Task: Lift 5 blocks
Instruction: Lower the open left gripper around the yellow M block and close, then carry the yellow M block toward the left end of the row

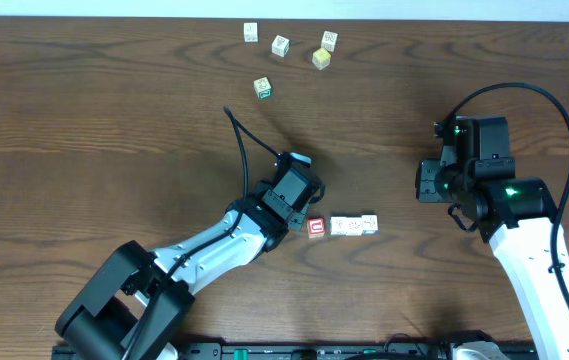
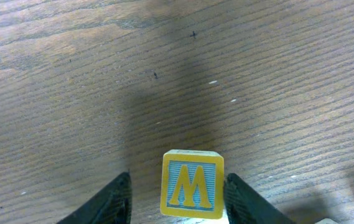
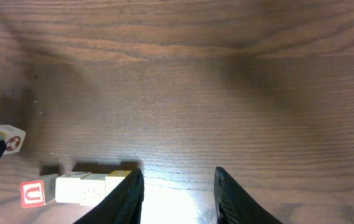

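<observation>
- My left tool (image 2: 178, 186) stood with its jaws apart around the yellow M block (image 2: 192, 191). The block sat close to one jaw, with a clear gap to the other.
- That block rested on the table (image 1: 84, 120).
- Seen from overhead, the red block (image 1: 316, 228) and three whitish blocks (image 1: 354, 225) lay in a row at that tool's 4 o'clock.
- My right tool (image 3: 178, 186) hung with its jaws apart over the wood, the row at its 8 o'clock.
</observation>
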Motion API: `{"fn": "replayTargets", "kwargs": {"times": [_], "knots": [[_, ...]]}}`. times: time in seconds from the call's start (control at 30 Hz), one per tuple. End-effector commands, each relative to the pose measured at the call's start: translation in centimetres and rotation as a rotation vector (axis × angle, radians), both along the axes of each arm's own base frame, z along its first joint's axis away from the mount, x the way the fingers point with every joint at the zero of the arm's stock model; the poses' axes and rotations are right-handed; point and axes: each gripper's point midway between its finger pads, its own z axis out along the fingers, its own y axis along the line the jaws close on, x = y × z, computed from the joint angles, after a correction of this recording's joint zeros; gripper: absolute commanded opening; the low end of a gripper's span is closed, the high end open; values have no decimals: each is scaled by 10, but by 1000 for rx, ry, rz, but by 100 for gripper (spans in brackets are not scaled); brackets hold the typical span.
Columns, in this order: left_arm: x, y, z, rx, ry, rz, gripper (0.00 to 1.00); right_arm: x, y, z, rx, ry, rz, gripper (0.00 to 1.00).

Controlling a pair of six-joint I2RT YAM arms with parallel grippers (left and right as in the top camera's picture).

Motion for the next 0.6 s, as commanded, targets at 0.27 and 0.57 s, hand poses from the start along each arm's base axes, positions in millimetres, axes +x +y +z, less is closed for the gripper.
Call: {"fn": "replayTargets", "kwargs": {"times": [0.27, 0.57], "knots": [[3, -11, 10, -39, -4, -36, 44, 4, -3, 6, 11, -12, -20, 34], [2, -10, 5, -30, 6, -36, 45, 4, -3, 6, 11, -12, -20, 34]]}}
